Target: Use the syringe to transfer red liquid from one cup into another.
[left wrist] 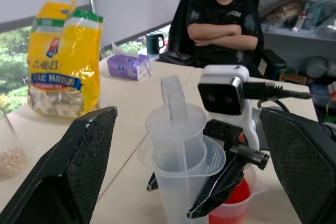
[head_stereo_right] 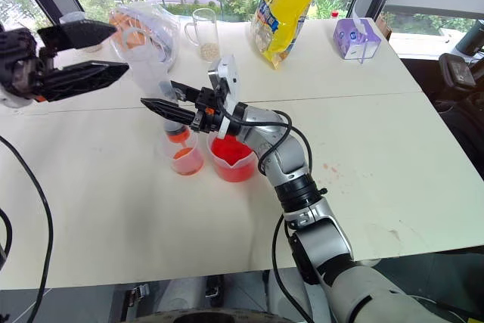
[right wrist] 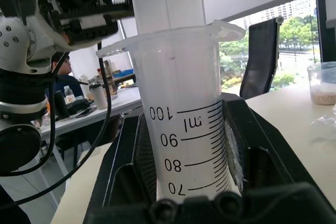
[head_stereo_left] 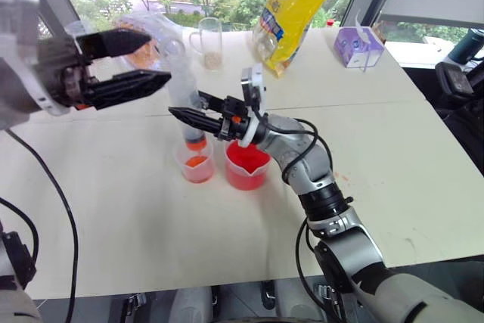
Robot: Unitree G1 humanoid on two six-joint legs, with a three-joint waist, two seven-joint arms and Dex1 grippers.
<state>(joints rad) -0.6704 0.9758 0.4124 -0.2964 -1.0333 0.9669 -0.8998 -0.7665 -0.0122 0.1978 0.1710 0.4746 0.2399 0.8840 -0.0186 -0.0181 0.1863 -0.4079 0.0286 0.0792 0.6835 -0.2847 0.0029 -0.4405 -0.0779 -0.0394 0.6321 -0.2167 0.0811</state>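
The right gripper [head_stereo_left: 189,117] is clamped on the barrel of the syringe [head_stereo_left: 187,96], which stands upright with its nozzle down inside the smaller cup [head_stereo_left: 197,163]. This cup sits on the table [head_stereo_left: 393,156], touching or just beside the spouted beaker [head_stereo_left: 246,166] on its right. The left gripper [head_stereo_left: 132,62] hangs above and to the left of the syringe with its fingers spread wide, holding nothing.

Progress, as a judgement: the smaller cup holds only an orange-red patch at its bottom, while the beaker looks nearly full of red liquid [head_stereo_left: 246,158] — the transfer is at an early stage. The syringe stands at the receiving cup, so discharge appears to be the step in hand; further draw-and-discharge cycles likely remain.

Limits of view: the barrel markings that can be read show no red behind them. The plunger seal appears to be low in the barrel, below the right gripper — only a little charge seems to remain. Whether the nozzle touches the liquid in the cup cannot be told.
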